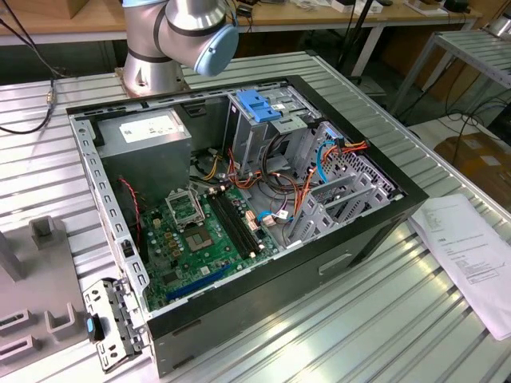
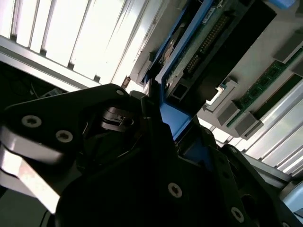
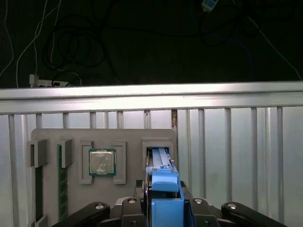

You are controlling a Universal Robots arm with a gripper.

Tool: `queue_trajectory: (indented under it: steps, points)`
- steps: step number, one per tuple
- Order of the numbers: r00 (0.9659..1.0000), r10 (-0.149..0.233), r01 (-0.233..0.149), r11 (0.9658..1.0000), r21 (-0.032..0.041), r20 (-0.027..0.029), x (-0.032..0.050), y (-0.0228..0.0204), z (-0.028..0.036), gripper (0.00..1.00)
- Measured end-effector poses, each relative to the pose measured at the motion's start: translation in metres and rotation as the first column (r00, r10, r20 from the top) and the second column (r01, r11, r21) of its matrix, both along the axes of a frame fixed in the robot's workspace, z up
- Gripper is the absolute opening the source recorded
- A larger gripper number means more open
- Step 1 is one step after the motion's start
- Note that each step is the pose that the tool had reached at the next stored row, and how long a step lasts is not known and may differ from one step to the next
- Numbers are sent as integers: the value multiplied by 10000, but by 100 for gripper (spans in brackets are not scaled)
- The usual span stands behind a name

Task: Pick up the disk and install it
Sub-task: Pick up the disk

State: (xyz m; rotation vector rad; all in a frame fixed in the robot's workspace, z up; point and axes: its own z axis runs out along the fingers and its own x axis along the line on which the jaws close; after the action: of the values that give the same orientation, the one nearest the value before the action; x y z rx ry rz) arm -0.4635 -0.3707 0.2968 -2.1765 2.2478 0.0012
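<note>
- Black gripper (image 3: 165, 204): the jaws are judged clenched on the disk (image 3: 161, 161), a flat rectangular drive in light-blue plastic side rails. In both wrist views the blue rail fills the gap between them.
- The disk is stood on edge in the outermost slot of a grey plastic fixture tray (image 3: 128, 137), probably so that one rail is offered upward for grasping.
- Same tray: a square silver processor chip (image 3: 102, 161) is seated in the neighbouring pocket, and a green memory stick (image 3: 59, 182) in a narrow slot beyond.
- An open black computer case (image 1: 255, 303) is laid on its side on the slatted metal worktop (image 1: 375, 335). A green motherboard (image 1: 192, 239) and a metal drive cage (image 1: 263, 136) are exposed inside, presumably for access from above.
</note>
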Motion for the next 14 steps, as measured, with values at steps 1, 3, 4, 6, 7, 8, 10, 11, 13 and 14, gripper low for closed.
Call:
queue_trajectory:
  steps: [1, 3, 4, 6, 7, 8, 10, 11, 13, 14]
  points:
    - [10000, 0, 0, 10000, 0, 0, 0, 0, -1, 37]
    - [10000, -1, 1, 10000, 26, 1, 3, 0, 50, 37]
    - [10000, 0, 0, 10000, 38, 1, 4, 0, 146, 37]
    - [10000, 0, 0, 10000, 53, 1, 4, 0, 292, 37]
    - [10000, -1, 1, 10000, 54, 0, 4, 0, 341, 37]
    - [10000, 0, 0, 10000, 56, 0, 4, 0, 368, 37]
    - [10000, -1, 1, 10000, 57, 1, 4, 0, 471, 37]
    - [10000, 0, 0, 10000, 62, 0, 4, 0, 530, 37]
    - [10000, 0, 0, 9999, 106, 0, 4, 0, 627, 37]
    - [10000, 0, 0, 9999, 122, 1, 4, 0, 657, 37]
